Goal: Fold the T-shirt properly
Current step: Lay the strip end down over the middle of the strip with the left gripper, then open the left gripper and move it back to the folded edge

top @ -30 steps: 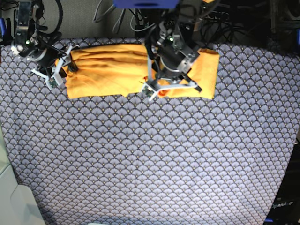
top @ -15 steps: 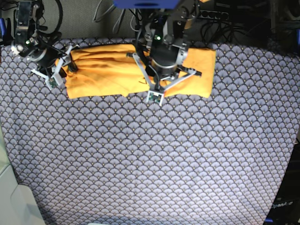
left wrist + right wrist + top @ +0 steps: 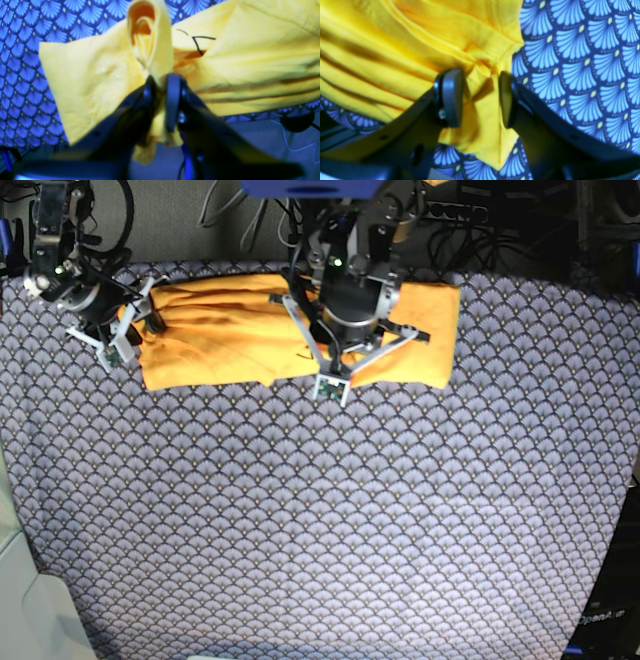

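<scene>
I counted one T-shirt [image 3: 230,325], one patterned cloth [image 3: 320,520] covering the worktop, and two arms, each ending in one gripper. The T-shirt lay folded into a long band along the far edge of the cloth, reaching from near the far left corner to about three quarters of the way along that edge.

Going left to right in the base view: the right gripper [image 3: 140,315] sat at the band's left end, its arm reaching in from the far left corner and angled down toward the cloth. In the right wrist view its jaws stood apart, one finger [image 3: 451,97] on each side of a bunched corner of the T-shirt [image 3: 395,50], with fabric lying in the gap; I could not tell whether the pads actually pressed it.

Farther right, the left gripper [image 3: 340,365] hung over the right part of the band, its arm coming down from the far edge and pointing toward the near hem. In the left wrist view the left gripper [image 3: 160,85] had its jaws nearly together, clamped on a raised pinch of the T-shirt [image 3: 250,55], which stood up in a loop between the fingers [image 3: 172,100].
</scene>
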`<state>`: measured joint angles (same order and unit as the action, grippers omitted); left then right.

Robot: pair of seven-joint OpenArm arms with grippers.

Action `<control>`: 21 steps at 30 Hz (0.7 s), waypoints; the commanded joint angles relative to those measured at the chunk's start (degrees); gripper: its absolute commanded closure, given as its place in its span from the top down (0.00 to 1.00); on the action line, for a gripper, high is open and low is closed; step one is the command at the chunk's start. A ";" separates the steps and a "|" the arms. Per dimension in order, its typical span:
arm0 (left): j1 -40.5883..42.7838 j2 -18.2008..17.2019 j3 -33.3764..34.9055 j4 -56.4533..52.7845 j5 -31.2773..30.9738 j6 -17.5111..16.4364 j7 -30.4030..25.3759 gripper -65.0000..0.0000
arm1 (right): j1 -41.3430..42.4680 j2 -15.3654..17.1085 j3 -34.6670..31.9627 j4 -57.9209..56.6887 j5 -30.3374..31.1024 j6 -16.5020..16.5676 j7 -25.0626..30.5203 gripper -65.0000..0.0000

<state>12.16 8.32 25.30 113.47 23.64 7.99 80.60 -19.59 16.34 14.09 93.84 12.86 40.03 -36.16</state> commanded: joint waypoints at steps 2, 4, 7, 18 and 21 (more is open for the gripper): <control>-0.43 0.68 0.06 1.04 -2.06 0.32 -0.60 0.32 | -0.05 0.50 0.11 0.79 0.54 -0.03 0.34 0.39; -0.43 0.68 0.15 1.12 -3.73 0.32 -0.60 0.49 | -0.14 0.50 0.11 0.79 0.54 -0.03 0.34 0.39; -0.43 0.68 0.15 1.30 -5.13 0.32 -0.60 0.61 | -0.23 0.50 0.11 0.79 0.54 -0.03 0.34 0.39; -0.60 0.68 -12.33 1.47 -5.48 -2.49 -7.23 0.59 | -0.14 0.67 0.11 0.79 0.54 -0.03 0.34 0.39; -1.48 0.68 -19.45 1.39 -5.48 -8.21 -6.36 0.34 | -0.05 0.76 0.11 0.79 0.54 -0.03 0.34 0.39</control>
<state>11.38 8.62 5.39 113.78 17.98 -0.51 74.76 -19.73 16.40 14.09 93.86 12.88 40.03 -36.12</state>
